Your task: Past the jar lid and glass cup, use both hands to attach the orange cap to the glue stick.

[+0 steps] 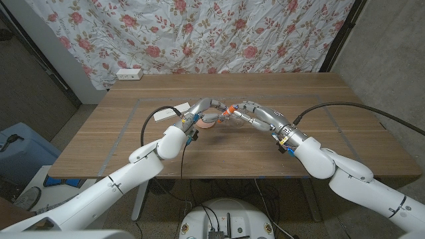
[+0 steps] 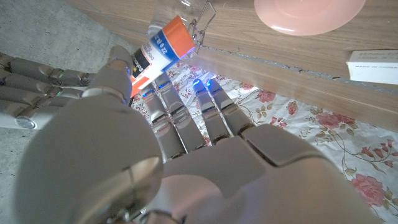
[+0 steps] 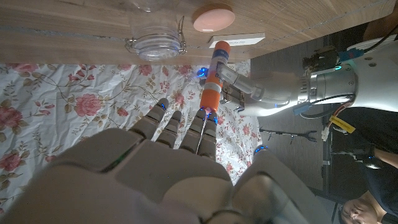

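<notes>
Over the middle of the table my two hands meet. My left hand [image 1: 199,114] grips the glue stick [image 2: 160,50], a white labelled tube with an orange end, around its middle. My right hand [image 1: 255,118] pinches the orange cap [image 3: 211,98] in its fingertips. The cap sits in line on the stick's [image 3: 217,62] near end, touching it; I cannot tell how far on it is. The cap [image 1: 229,111] shows as an orange spot between the hands. The pink jar lid [image 1: 207,121] lies on the table just below the left hand. The glass cup [image 3: 155,43] stands beside the lid [image 3: 212,18].
A white box [image 1: 166,114] lies on the table to the left of my hands. A white power strip [image 1: 129,74] sits by the flowered curtain at the table's far left edge. A person [image 3: 373,186] is at the edge of the right wrist view.
</notes>
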Robot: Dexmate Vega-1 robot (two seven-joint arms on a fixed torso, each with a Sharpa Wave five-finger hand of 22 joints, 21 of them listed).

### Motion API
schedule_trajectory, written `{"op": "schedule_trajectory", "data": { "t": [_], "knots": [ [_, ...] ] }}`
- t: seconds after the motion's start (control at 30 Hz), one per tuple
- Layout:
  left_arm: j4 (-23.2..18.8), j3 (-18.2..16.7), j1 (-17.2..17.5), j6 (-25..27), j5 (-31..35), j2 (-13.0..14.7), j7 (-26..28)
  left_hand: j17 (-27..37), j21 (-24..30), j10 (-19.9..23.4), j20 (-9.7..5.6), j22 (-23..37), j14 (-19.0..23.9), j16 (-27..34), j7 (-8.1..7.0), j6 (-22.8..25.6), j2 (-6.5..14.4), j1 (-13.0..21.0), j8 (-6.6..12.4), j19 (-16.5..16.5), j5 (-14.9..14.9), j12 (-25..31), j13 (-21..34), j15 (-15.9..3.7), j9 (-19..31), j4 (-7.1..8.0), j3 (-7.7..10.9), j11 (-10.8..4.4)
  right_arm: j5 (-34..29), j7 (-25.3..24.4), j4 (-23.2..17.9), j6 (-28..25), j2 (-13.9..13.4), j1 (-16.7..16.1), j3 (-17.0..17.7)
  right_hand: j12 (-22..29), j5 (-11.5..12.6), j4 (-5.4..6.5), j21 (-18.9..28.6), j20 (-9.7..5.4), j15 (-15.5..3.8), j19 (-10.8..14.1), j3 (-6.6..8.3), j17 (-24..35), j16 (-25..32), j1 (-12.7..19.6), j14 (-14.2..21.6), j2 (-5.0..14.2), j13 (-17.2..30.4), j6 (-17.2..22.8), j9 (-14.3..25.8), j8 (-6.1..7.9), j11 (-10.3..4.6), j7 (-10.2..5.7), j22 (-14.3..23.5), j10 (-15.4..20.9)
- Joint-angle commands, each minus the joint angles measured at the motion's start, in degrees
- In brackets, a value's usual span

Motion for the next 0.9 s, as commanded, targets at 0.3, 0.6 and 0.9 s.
{"op": "schedule_trajectory", "data": {
  "t": [0.3, 0.6, 0.9],
  "knots": [
    [-1.0, 0.0, 0.7, 1.0, 1.3, -0.2, 1.1, 0.2, 0.0, 0.4, 0.01, 0.3, 0.7, 0.1, 2.05, 2.8, 2.8, -1.1, 0.42, 0.3, 0.5, 0.3, 0.3, -7.81, 0.2, 1.6, 2.34, -0.23, -0.5, 0.2, -0.2, -0.2, -0.2, 0.0, -0.6, 0.4, 0.4, 0.58, -0.2, 0.0, -0.88, -0.5, 0.4, 0.3, -0.3, -0.8, -0.3, 1.38, 0.1, 0.9, 0.0, 0.41, 0.14, -0.01, 0.3, 0.4],
    [-0.9, 0.0, 0.9, 0.5, 1.3, -0.2, 1.3, 0.4, 0.0, 1.6, -0.11, 0.3, 1.2, 0.5, 2.78, 3.6, 3.4, -0.4, 0.72, 0.4, 0.5, 0.7, 0.4, -8.2, 0.2, 1.49, 2.54, -0.21, -0.2, 0.3, -0.3, -0.1, -0.3, -0.2, -0.5, 0.6, 0.4, 1.03, -0.1, 0.04, -0.85, -0.5, 0.51, 0.4, -0.2, -1.4, -0.4, 1.34, 0.1, 1.4, 0.0, 0.53, 0.18, 0.17, 0.2, 1.0],
    [-0.6, 0.1, 0.8, 0.1, 1.4, -0.4, 1.4, 0.5, 0.0, 2.5, -0.28, 0.2, 1.8, 0.6, 3.05, 4.0, 3.8, -0.2, 0.86, 0.5, 0.4, 0.9, 0.4, -8.3, 0.2, 1.52, 2.67, -0.15, 0.7, 0.9, -0.8, -0.7, -0.5, -0.7, -0.3, 0.7, 0.5, 1.47, 0.0, 0.07, -0.84, -0.7, 0.64, 0.4, -0.2, -2.1, -0.4, 1.38, 0.1, 1.7, 0.0, 0.56, 0.43, 0.49, 0.2, 1.7]
  ]
}}
